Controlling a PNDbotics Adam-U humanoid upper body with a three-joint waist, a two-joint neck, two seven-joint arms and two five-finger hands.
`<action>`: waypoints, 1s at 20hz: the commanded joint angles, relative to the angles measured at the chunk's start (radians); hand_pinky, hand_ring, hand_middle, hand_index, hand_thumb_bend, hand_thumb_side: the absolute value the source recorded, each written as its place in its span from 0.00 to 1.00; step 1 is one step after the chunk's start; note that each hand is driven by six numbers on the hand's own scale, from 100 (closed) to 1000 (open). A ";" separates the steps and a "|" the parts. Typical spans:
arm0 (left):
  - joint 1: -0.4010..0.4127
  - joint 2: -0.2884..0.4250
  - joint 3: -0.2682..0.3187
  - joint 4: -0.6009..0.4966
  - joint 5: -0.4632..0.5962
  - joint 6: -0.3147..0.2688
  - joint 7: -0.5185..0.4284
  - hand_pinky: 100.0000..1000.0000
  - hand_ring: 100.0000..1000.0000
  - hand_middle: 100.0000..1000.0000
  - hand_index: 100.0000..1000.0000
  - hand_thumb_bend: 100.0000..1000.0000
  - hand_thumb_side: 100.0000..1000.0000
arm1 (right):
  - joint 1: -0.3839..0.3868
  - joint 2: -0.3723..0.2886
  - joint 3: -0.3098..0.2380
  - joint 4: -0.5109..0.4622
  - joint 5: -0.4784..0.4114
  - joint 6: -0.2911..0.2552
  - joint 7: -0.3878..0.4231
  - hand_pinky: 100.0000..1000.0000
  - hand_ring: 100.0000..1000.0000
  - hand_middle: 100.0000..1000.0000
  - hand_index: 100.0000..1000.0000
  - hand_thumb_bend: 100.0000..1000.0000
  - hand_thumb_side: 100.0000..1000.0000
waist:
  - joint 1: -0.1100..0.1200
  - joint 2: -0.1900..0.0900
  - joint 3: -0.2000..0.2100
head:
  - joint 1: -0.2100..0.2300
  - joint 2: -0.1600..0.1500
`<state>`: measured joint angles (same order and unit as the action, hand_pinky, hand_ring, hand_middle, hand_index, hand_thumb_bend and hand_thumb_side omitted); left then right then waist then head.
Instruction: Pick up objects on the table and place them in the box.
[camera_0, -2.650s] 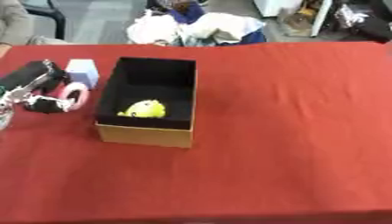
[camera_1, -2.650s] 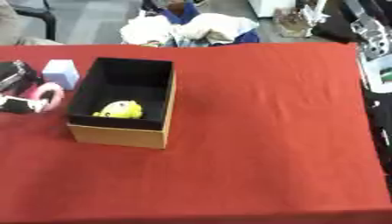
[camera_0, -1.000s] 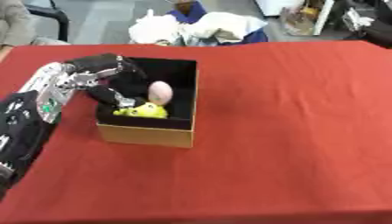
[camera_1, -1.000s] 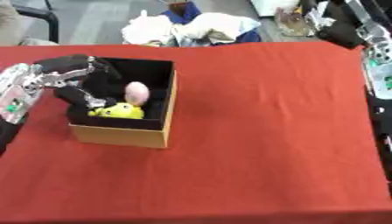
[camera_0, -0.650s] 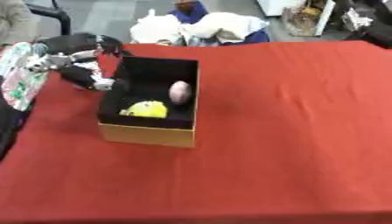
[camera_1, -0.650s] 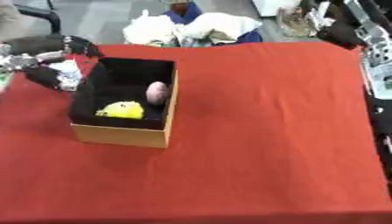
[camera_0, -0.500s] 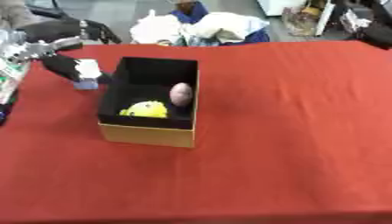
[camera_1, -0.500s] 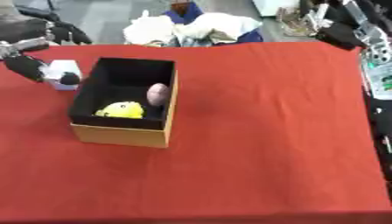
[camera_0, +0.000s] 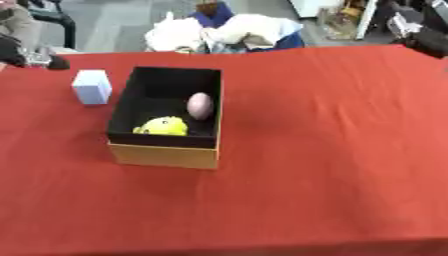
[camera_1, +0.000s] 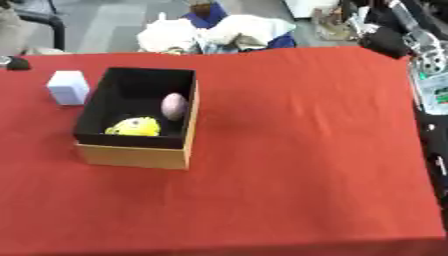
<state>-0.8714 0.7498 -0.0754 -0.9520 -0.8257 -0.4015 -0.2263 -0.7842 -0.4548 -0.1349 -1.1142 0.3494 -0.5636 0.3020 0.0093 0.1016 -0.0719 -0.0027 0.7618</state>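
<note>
A cardboard box (camera_0: 163, 154) with a black inside stands left of the table's middle. In it lie a yellow soft toy (camera_0: 162, 126) near the front and a pink egg-shaped thing (camera_0: 199, 105) against the right wall. A pale blue-white cube (camera_0: 92, 86) stands on the red cloth just left of the box. Only a dark tip of my left hand (camera_0: 56, 63) shows at the far left edge, apart from the cube. My right hand (camera_1: 384, 42) is a dark shape at the table's far right corner, away from everything.
The red tablecloth (camera_0: 332, 150) stretches wide to the right of and in front of the box. Beyond the far edge lies a heap of white and blue cloth (camera_0: 223, 32). My silver right arm (camera_1: 426, 60) runs down the right edge.
My left hand has let the pink thing go into the box and drawn back up and left, past the cube, to the view's edge. The right arm has stayed put.
</note>
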 joint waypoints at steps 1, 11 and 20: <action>-0.030 0.032 0.037 0.079 -0.064 0.005 0.071 0.75 0.77 0.80 0.90 0.70 0.58 | -0.032 -0.025 -0.003 -0.019 -0.018 -0.002 0.006 0.75 0.71 0.69 0.82 0.00 0.70 | 0.000 -0.005 -0.014 | 0.011 -0.019; -0.017 0.077 0.085 0.203 -0.147 0.005 0.172 0.73 0.74 0.76 0.87 0.59 0.22 | -0.040 -0.035 -0.010 -0.023 -0.043 -0.004 0.003 0.75 0.71 0.69 0.82 0.00 0.75 | 0.003 0.060 -0.111 | 0.072 -0.070; -0.002 0.076 0.096 0.241 -0.199 0.018 0.174 0.71 0.72 0.73 0.84 0.53 0.21 | -0.041 -0.038 -0.013 -0.016 -0.053 -0.008 0.001 0.75 0.71 0.68 0.82 0.00 0.76 | 0.004 0.094 -0.139 | 0.164 -0.102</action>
<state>-0.8610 0.7840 0.0074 -0.7071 -1.0185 -0.3869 -0.0554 -0.8017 -0.4598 -0.1410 -1.1167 0.3055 -0.5677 0.3030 0.0126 0.2121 -0.2101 0.1462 0.6743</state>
